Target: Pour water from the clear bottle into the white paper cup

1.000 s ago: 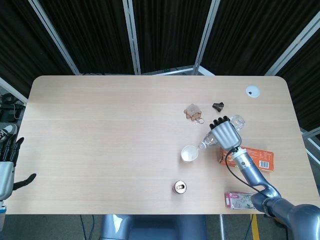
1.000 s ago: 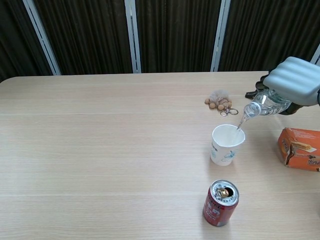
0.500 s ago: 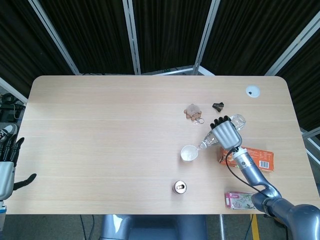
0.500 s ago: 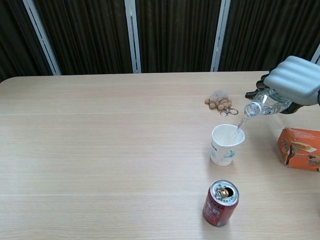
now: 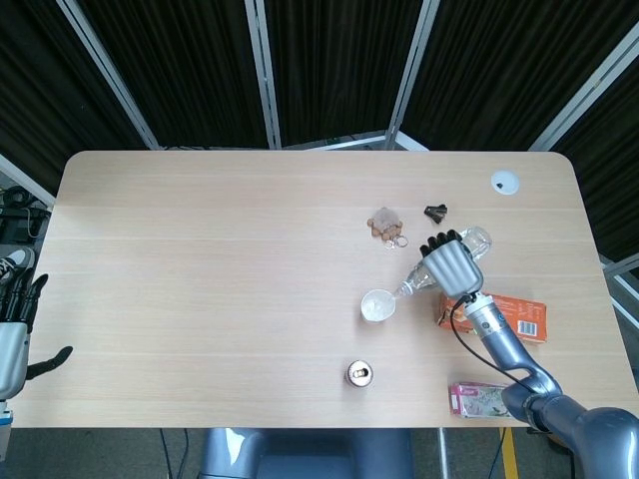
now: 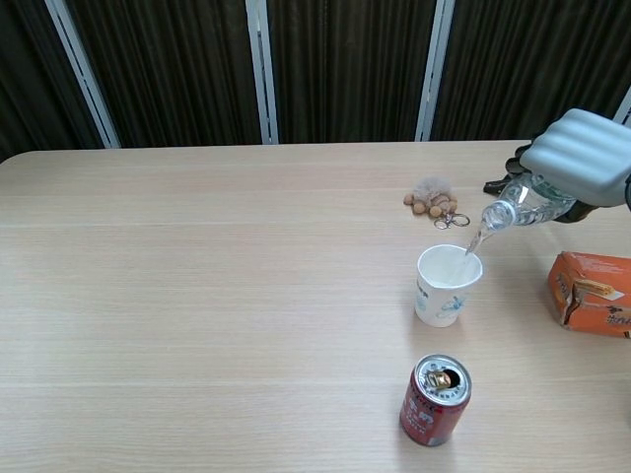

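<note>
Closest to the robot, a red drink can (image 6: 435, 400) stands upright on the tabletop (image 6: 197, 296), and its top is open. A pink packet (image 5: 479, 400) lies near the front edge on the right side. Just behind the can is the white paper cup (image 6: 449, 285), standing upright. Above the cup's far right rim is the mouth of the clear bottle (image 6: 518, 208). The bottle is tipped down toward the cup, and a thin stream of water runs from it into the cup. The right robot hand (image 5: 452, 264) has its fingers wrapped around the bottle and holds it up off the tabletop. An orange box (image 6: 593, 293) lies to the right of the cup, apart from it. Behind the cup is a small keychain with a fluffy ball and brown beads (image 6: 433, 202). A small black thing (image 5: 435, 212) lies near it, and a white round disc (image 5: 504, 181) sits near the far right corner. The left robot hand (image 5: 18, 324) is off the left edge of the tabletop, holding nothing, with its fingers straight and apart
</note>
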Motion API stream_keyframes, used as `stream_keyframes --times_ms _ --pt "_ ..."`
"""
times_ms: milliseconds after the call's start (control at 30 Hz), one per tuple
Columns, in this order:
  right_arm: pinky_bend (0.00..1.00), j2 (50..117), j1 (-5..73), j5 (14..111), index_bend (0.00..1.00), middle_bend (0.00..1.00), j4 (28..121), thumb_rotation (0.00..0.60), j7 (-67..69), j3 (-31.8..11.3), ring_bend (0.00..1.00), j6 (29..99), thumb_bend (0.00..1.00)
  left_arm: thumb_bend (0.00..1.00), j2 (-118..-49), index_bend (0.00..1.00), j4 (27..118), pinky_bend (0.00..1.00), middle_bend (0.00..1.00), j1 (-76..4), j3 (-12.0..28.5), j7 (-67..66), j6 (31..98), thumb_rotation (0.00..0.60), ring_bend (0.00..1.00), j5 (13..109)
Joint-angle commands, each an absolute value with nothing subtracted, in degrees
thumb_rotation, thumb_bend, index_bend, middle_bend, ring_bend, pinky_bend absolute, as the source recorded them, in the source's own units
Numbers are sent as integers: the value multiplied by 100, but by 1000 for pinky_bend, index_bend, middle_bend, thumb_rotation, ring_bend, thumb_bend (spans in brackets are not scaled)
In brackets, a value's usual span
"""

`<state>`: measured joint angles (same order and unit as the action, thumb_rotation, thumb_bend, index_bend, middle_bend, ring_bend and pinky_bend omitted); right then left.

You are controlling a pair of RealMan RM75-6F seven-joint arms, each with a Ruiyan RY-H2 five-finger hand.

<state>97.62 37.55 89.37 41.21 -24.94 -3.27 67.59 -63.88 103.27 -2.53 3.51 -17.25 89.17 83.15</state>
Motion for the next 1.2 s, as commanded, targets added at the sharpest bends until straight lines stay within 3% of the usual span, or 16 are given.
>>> stream_keyframes --times_ms 33,367,800,1067,1200 --pt "499 9765 3751 8930 497 637 4108 600 -2477 -330 558 6756 674 0 -6388 0 10326 0 0 -252 351 -1724 8916 600 0 8313" --pt "499 9755 3753 8865 498 637 4229 600 -2109 -405 559 6767 675 0 -6384 0 10333 0 0 -256 351 -1724 8904 600 0 8307" --pt "499 9417 3806 8375 498 637 5250 600 -836 -827 558 6426 680 0 -6382 0 10334 0 0 -281 341 -1721 8831 600 0 8279" --pt "499 9234 3894 7933 497 638 5859 600 805 -1228 558 5992 687 0 -6358 0 10344 0 0 -304 348 -1684 8764 600 0 8220" --pt "499 9223 3967 7884 497 638 5920 600 2561 -1271 558 5501 688 0 -6349 0 10347 0 0 -334 351 -1689 8685 600 0 8163"
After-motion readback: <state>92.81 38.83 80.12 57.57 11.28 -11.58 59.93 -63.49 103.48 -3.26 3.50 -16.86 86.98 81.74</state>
